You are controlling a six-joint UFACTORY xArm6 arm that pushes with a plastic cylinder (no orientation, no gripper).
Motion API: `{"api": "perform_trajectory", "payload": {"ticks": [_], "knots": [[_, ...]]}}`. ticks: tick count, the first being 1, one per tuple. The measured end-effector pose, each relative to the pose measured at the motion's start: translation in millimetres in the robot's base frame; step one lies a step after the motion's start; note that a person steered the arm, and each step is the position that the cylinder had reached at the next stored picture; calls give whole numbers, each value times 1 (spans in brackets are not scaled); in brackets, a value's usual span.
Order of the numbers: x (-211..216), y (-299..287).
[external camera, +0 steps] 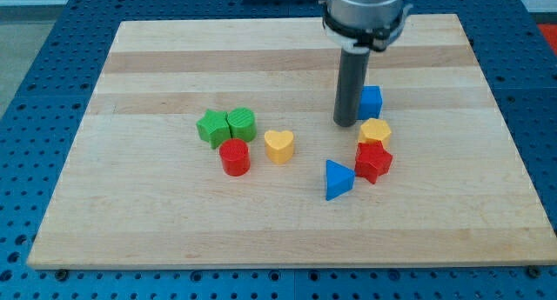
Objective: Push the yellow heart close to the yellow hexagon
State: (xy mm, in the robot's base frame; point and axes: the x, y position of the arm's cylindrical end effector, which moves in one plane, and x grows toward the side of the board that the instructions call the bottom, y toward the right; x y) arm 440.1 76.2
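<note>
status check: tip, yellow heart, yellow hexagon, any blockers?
My tip down on the board, just left of the yellow hexagon. Yellow heart sits apart, further left, untouched. Gap between them clear; red cylinder beside heart.

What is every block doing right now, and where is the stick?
yellow heart: alone, apart from the yellow hexagon
yellow hexagon: touching the red block
blue triangle: beside the red block
blue cube: beside my tip
green blocks: side by side
red cylinder: upright

One camera looks down at a slant from the near edge, taking in the whole wooden board (174, 239) (mounting unknown).
</note>
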Motion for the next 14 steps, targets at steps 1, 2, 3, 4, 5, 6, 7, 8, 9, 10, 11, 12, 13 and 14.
{"api": "perform_trajectory", "payload": {"ticks": [1,2,3,4,5,6,7,8,9,10,11,12,13,14], "knots": [[29,-4],[29,-15],[29,-35],[30,-57],[45,-55],[60,-54],[64,-75],[74,-112],[75,-137],[75,-138],[74,-136],[65,-121],[55,-114],[53,-114]]}}
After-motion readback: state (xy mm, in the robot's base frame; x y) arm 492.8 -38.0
